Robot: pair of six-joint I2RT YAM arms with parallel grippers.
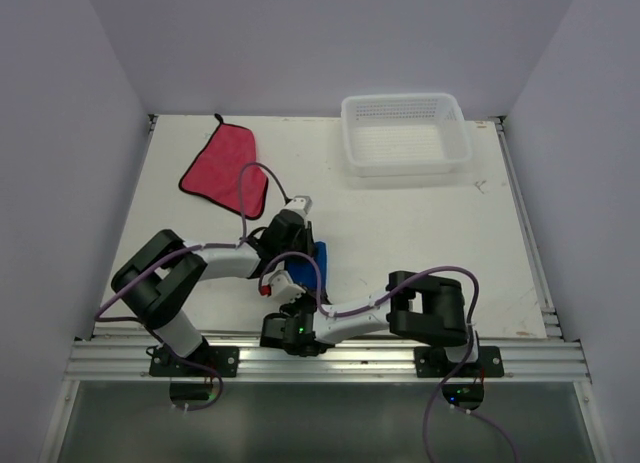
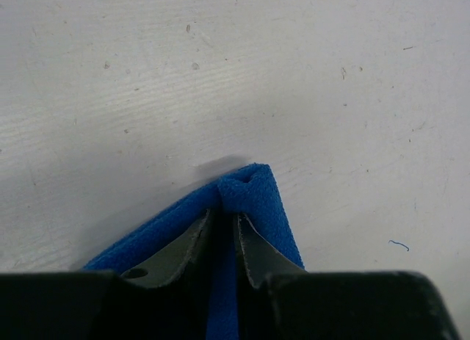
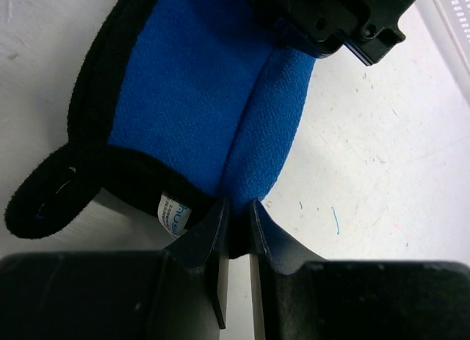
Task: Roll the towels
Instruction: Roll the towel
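Fold of blue towel [image 1: 318, 263], well in front of basket [image 1: 405, 103], runs between left gripper [image 2: 224, 222] and right gripper [image 3: 236, 208], each pinched nearly shut on one end; pink towel [image 1: 225, 170] lies flat left of basket, nearer left gripper.

White table [image 1: 420, 243], its top scuffed and flecked with small dark marks; a pink-red towel [image 1: 222, 168] lies flat at the far left, one corner pointing toward the back wall; a white mesh basket [image 1: 404, 99] stands at the far side right of centre, well apart from it; a blue towel [image 1: 319, 261], folded over, rests near the near edge.
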